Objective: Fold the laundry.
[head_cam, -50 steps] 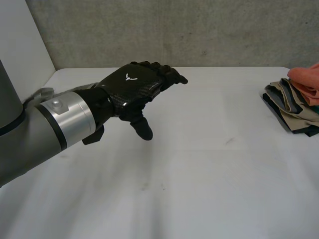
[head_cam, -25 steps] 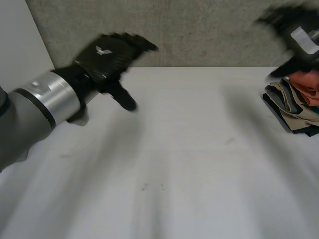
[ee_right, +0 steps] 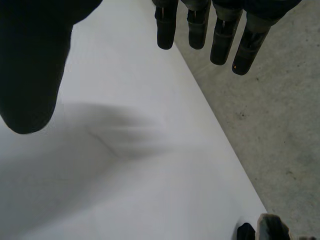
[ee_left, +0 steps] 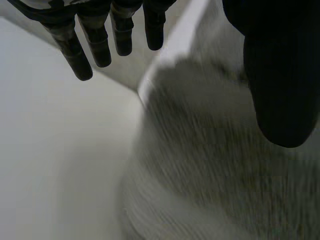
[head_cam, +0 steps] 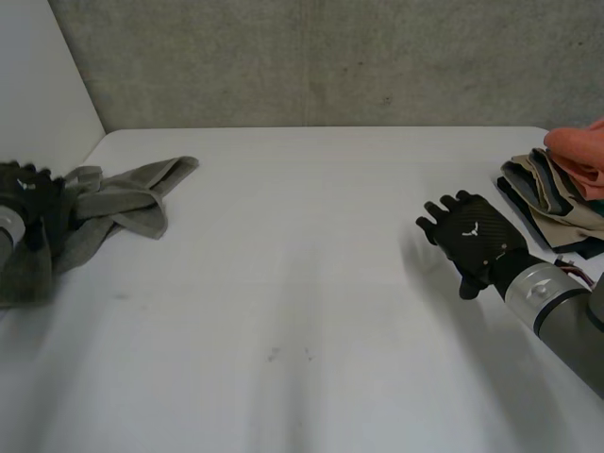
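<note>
Towel (head_cam: 123, 200) lies crumpled at the head view's left edge, left hand (head_cam: 33, 193) over it. Right hand (head_cam: 472, 241) hovers at right, near a folded stack (head_cam: 557, 203). In the left wrist view, the fingers (ee_left: 75, 50) are straight and released, with the towel (ee_left: 210, 165) under the palm. In the right wrist view, the fingers (ee_right: 220, 40) are straight and released above the table (ee_right: 125, 175).

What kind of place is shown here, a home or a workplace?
Probably a robot test lab, not a home: a plain white table against a concrete wall, with a crumpled grey towel at one side and a stack of folded clothes at the other.
</note>
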Motion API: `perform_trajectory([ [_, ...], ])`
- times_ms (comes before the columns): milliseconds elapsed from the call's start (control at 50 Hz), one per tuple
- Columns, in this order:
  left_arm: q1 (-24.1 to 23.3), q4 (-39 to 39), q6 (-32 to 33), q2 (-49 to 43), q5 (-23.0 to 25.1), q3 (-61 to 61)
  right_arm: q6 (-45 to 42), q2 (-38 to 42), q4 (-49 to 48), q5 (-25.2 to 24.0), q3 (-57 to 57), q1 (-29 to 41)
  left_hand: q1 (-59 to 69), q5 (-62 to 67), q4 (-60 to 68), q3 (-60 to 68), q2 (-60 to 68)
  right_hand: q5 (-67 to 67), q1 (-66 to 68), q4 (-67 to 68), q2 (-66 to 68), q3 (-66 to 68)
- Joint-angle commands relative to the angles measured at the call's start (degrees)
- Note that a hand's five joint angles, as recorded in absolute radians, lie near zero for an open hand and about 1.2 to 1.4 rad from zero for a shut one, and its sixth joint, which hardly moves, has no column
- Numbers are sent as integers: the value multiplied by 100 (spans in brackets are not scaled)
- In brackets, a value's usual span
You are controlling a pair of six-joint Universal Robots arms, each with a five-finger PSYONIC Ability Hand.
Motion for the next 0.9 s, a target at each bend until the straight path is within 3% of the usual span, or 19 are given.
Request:
perform_trajectory([
  [20, 70, 173, 117, -902, -18, 637, 63, -5, -40, -2, 97, 38, 3747, 3583, 3688, 3650, 3674, -323, -156, -333, -273, -223],
  [40, 44, 295, 117, -919, -27, 681, 63, -5, -48, 24, 115, 38, 6592, 6427, 6532, 6495, 6518, -323, -156, -333, -273, -223],
  [60, 8, 375, 108, -902, -53, 681, 54, -5, -49, 33, 124, 30, 6884, 6720, 6825, 6788, 6811, -323, -156, -333, -273, -223],
  [140, -290, 762, 38, -604, -474, 567, 54, -5, -57, 51, 133, 12, 6887, 6723, 6828, 6791, 6814, -323, -156, -333, -273, -223],
  [180, -675, 998, -93, -79, -781, 410, 62, -5, -110, 51, 124, 12, 6887, 6723, 6828, 6791, 6814, -323, -156, -333, -273, -223],
  [240, -993, 1227, -374, 362, -888, 190, 54, -14, -171, 59, 80, 12, 6887, 6723, 6828, 6791, 6814, -323, -156, -333, -273, -223],
  [300, -1546, 1351, -1006, 925, -888, -188, 71, -32, -250, 112, -8, 3, 6887, 6723, 6828, 6791, 6814, -323, -156, -333, -273, -223],
  [400, -2862, 1351, -2463, 1733, -766, -881, 124, -67, -382, 410, -210, -6, 6887, 6723, 6828, 6791, 6814, -323, -156, -333, -273, -223],
  [480, -3672, 1308, -3159, 1805, -529, -1207, 282, -111, -391, 736, -421, 3, 6887, 6723, 6828, 6791, 6814, -323, -156, -333, -273, -223],
  [560, -4270, 993, -3381, 1455, -274, -1410, 370, -119, -391, 877, -579, 21, 6887, 6723, 6828, 6791, 6814, -323, -156, -333, -273, -223],
  [580, -4394, 895, -3364, 1349, -230, -1419, 388, -111, -391, 877, -597, 21, 6423, 6259, 6364, 6326, 6350, -323, -156, -333, -273, -223],
  [620, -4605, 649, -3337, 1217, -185, -1393, 405, -111, -391, 877, -615, 21, 3240, 3075, 3181, 3143, 3166, -323, -156, -333, -273, -223],
  [640, -4728, 396, -3302, 1155, -185, -1350, 405, -111, -391, 877, -623, 21, 425, 260, 366, 328, 352, -323, -156, -333, -273, -223],
  [660, -4764, 245, -3284, 1163, -211, -1314, 414, -111, -383, 886, -641, 21, -53, -217, -112, -150, -126, -323, -156, -333, -273, -223],
  [780, -4554, -169, -3328, 1637, -264, -1129, 502, -102, -347, 894, -641, 117, -58, -222, -117, -155, -131, -323, -156, -333, -273, -223],
  [900, -3912, -134, -3328, 2095, -361, -1182, 1248, -102, -76, 894, -851, 372, 43, -121, -16, -53, -30, -323, -156, -333, -273, -223],
])
